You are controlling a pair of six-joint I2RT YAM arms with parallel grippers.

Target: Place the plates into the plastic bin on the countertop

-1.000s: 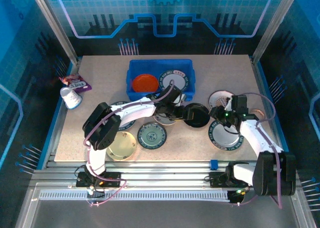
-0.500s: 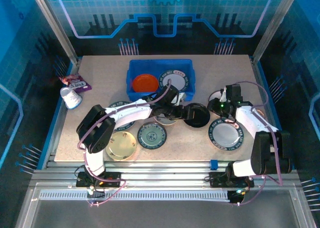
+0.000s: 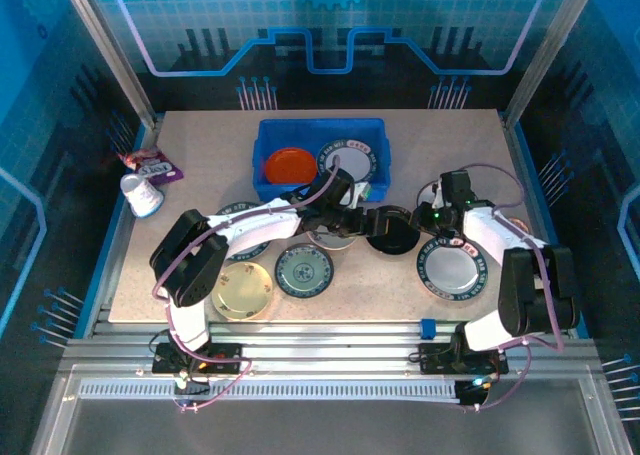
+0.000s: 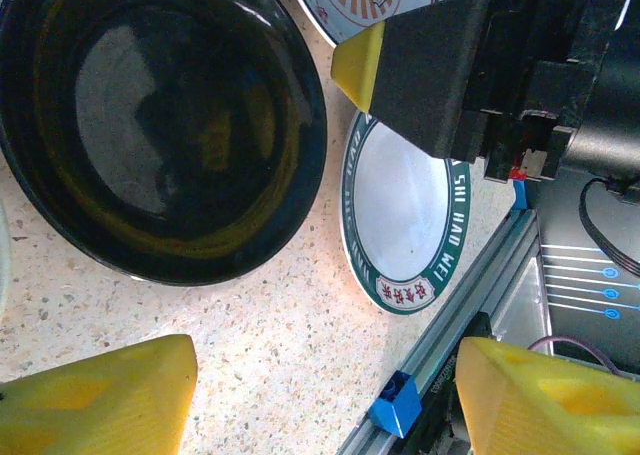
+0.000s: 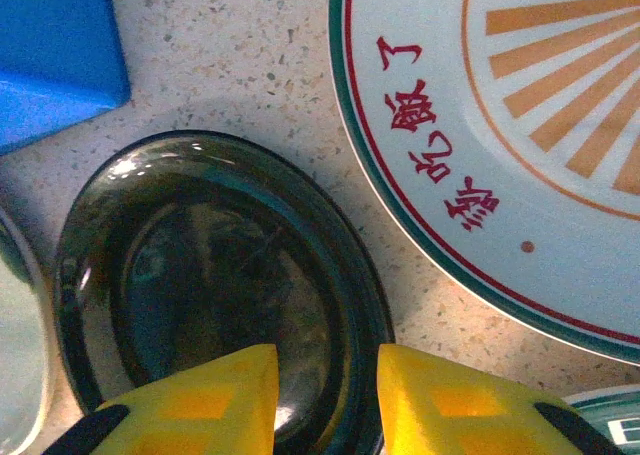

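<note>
Two grippers crowd the black plate (image 3: 392, 229), just near-right of the plastic bin (image 3: 320, 124). The left gripper (image 4: 320, 400) gapes open; the right gripper (image 5: 328, 375) straddles the rim, whether pinching I cannot tell. Seat it deep before lifting.

Beige speckled countertop (image 3: 210, 145) with blue plastic bin (image 3: 320, 124), scattered plates (image 3: 304, 271), white cup (image 3: 143, 195), purple packet (image 3: 150, 162).
</note>
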